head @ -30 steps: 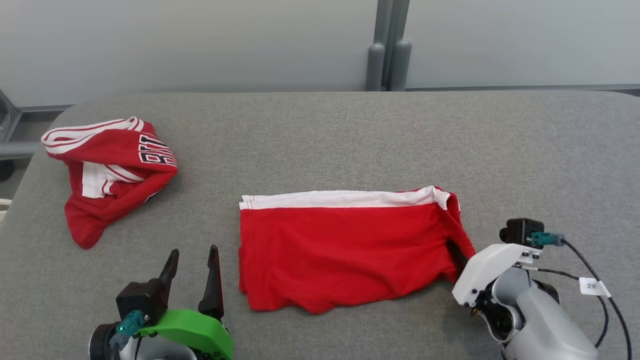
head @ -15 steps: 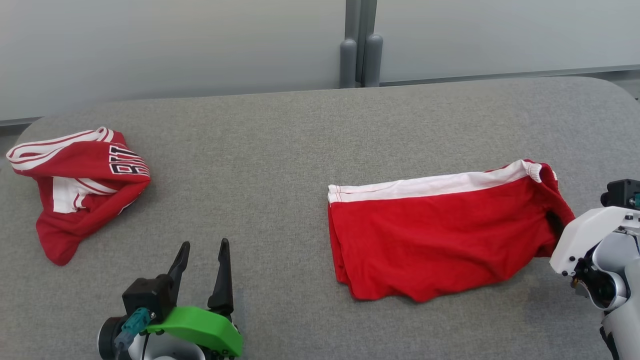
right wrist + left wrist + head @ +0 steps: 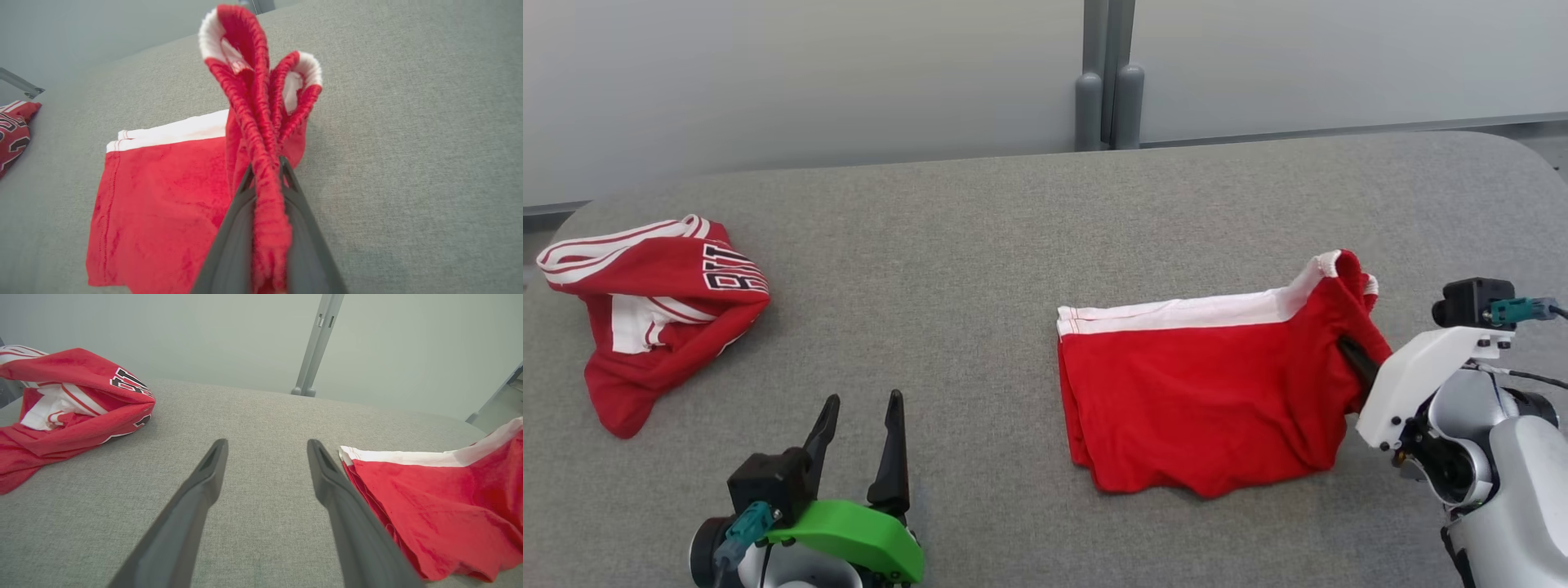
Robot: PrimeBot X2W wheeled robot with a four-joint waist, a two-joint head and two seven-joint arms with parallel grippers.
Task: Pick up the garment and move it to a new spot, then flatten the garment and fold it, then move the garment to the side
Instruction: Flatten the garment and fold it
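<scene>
On the counter (image 3: 980, 245) the folded red garment (image 3: 1201, 400) lies right of centre, one end raised in the right gripper (image 3: 266, 167), which is closed on it. Pulled by this end alone, the fold may come open; the left gripper (image 3: 863, 398) stands open and empty.

A wide table (image 3: 980, 245) covered in grey, felt-like fabric spans the head view, its far corners rounded. Behind it stands a plain wall (image 3: 768, 73) of pale grey-white panels. A grey upright post (image 3: 1107, 49) divides the panels, with two short rounded pegs (image 3: 1129, 102) at its foot. The light is soft and even, casting faint shadows.
</scene>
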